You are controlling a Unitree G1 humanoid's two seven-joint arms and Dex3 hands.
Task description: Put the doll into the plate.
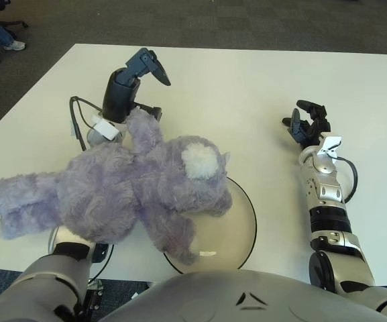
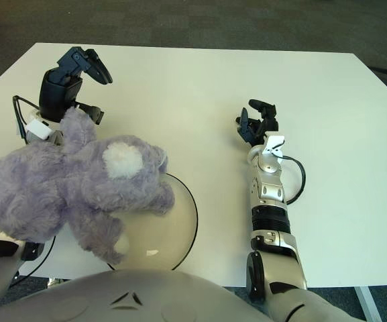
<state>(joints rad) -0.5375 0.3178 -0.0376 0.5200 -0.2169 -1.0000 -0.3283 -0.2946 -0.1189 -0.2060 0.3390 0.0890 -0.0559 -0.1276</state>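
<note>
A fluffy purple doll with a white patch on its head lies on the white table, draped over my left forearm. Its head and one limb overlap the left part of the plate, a white round plate with a dark rim near the table's front edge. My left hand shows just beyond the doll at the back left. Its fingers are nearly closed and raised, and one doll limb reaches up against the wrist. My right hand shows to the right of the plate, fingers relaxed and holding nothing.
A black cable loops beside my left wrist. The white table stretches back and to the right. A person's foot and dark carpet show beyond the far left corner.
</note>
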